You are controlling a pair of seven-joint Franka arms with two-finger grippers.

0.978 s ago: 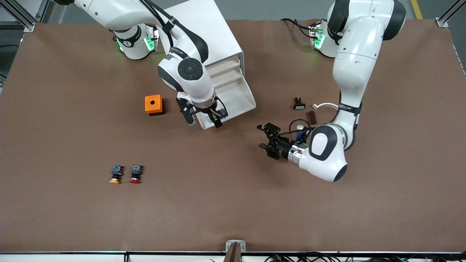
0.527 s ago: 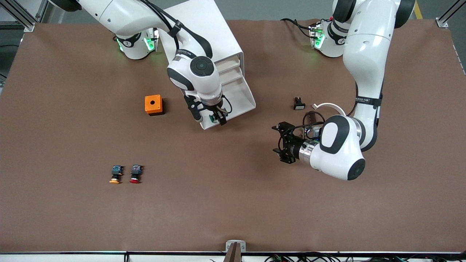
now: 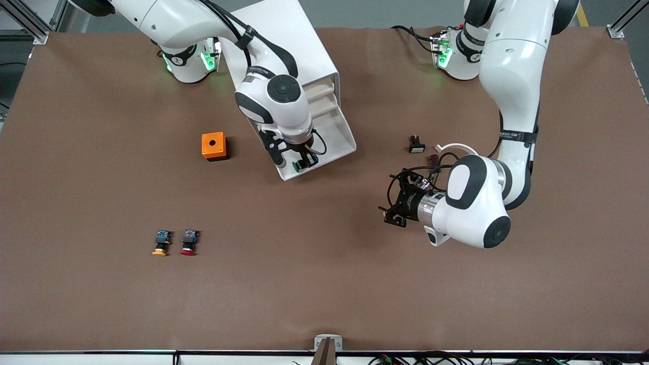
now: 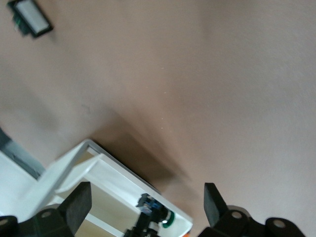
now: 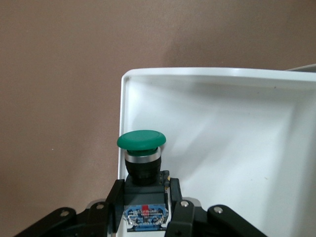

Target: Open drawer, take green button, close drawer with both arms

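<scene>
Right wrist view only: green mushroom cap and blue-labelled body of the button [image 5: 142,174] plain to see, pinched between two black fingers [image 5: 180,207], cap over the corner wall of the drawer [image 5: 207,79]. Front view: same button [image 3: 296,166] a small green speck under the wrist, above the pulled-out drawer [image 3: 338,138] at the corner nearest the front camera. Left wrist view: drawer [image 4: 98,170] seen from afar, button [image 4: 165,219] at its corner, white rectangular switch [image 4: 32,19] lying on the table [image 4: 222,89].

Right gripper [image 3: 300,163]: jaws clamped on the button's body. Left gripper [image 3: 394,203]: jaws spread wide, holding nothing, touching nothing.

Right arm reaching from its base across the cabinet [image 3: 284,45], wrist turned down over the lowest drawer. Left arm folded at the elbow, forearm low and level, gripper aimed toward the right arm's end of the table, hovering over bare table [image 3: 324,284]. Orange box [image 3: 213,146] beside the drawer; yellow-capped button [image 3: 160,243] and red-capped button [image 3: 189,242] side by side nearer the front camera.
</scene>
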